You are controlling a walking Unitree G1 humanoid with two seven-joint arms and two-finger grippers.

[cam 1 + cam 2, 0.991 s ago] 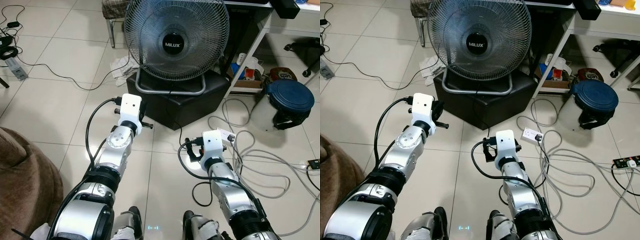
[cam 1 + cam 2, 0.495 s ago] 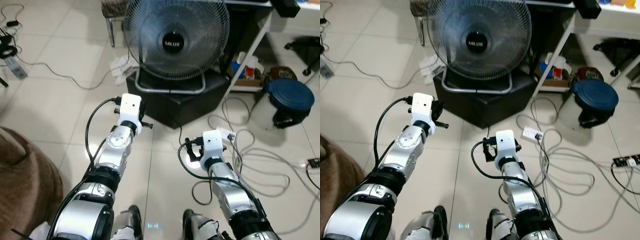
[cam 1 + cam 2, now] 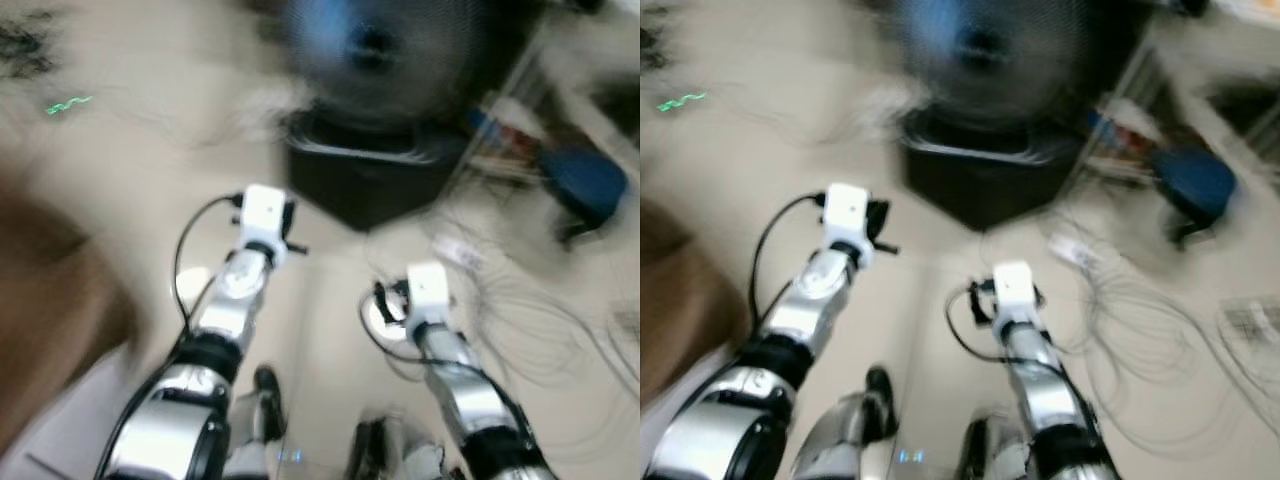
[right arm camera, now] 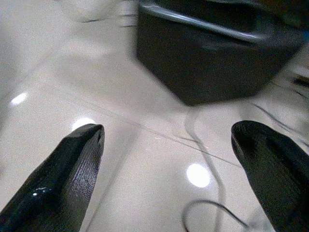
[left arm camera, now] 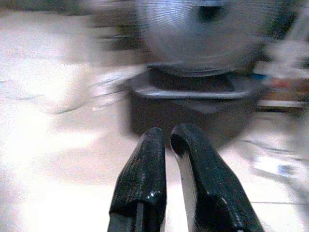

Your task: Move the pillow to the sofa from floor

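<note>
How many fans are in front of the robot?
1. The fan sits on a black box on the tiled floor, ahead of both arms. Blur may hide others.

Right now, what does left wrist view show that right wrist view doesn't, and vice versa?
Left wrist view alone: the left hand, fingers nearly together with nothing between them, and the blurred fan.

Right wrist view alone: the right hand, fingers wide apart and holding nothing, with a cable on the floor between them.

Both: the black box under the fan, on pale tiled floor. Both are motion-blurred.
</note>
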